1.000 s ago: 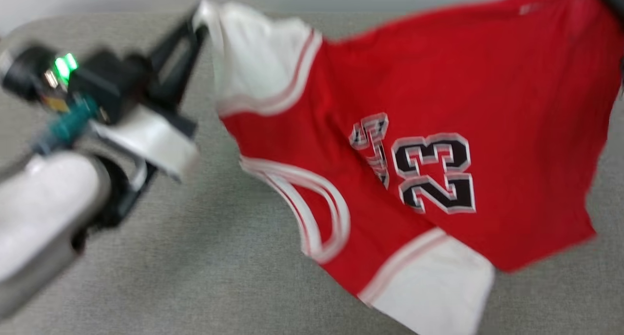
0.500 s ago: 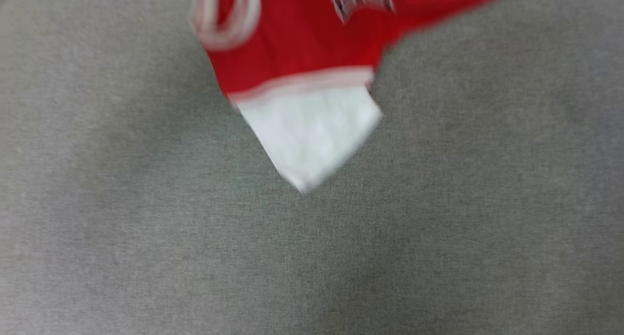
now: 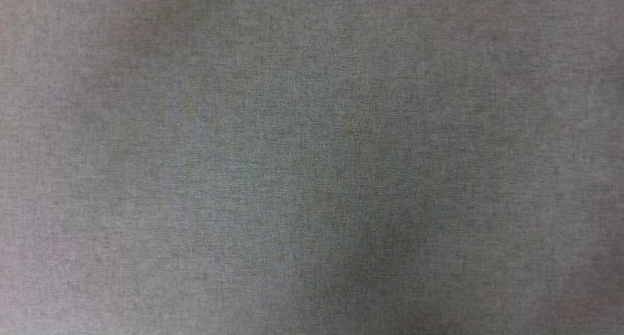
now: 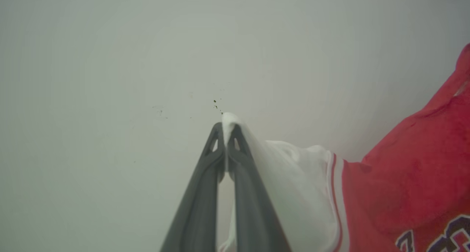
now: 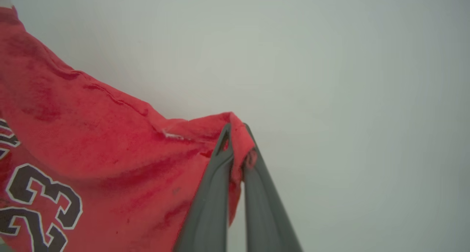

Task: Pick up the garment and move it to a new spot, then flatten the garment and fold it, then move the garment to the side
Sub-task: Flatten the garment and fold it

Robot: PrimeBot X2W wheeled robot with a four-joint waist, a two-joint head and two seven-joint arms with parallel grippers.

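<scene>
Right now the garment (image 4: pixel 404 193) is held up off the surface by both grippers, against a plain pale backdrop (image 4: pixel 110 61). On one end the left gripper (image 4: pixel 226 129) has its jaws pressed together on the tip of the white sleeve, w/ red-and-white trim just beside it and the red body beyond. On the other end the right gripper (image 5: pixel 237 129) has its jaws pinching a bunched red edge; the black "23" w/ white outline sits at lower left of the right wrist view. Head view: grey fabric worktop (image 3: pixel 312 159), a bit blurry.
</scene>
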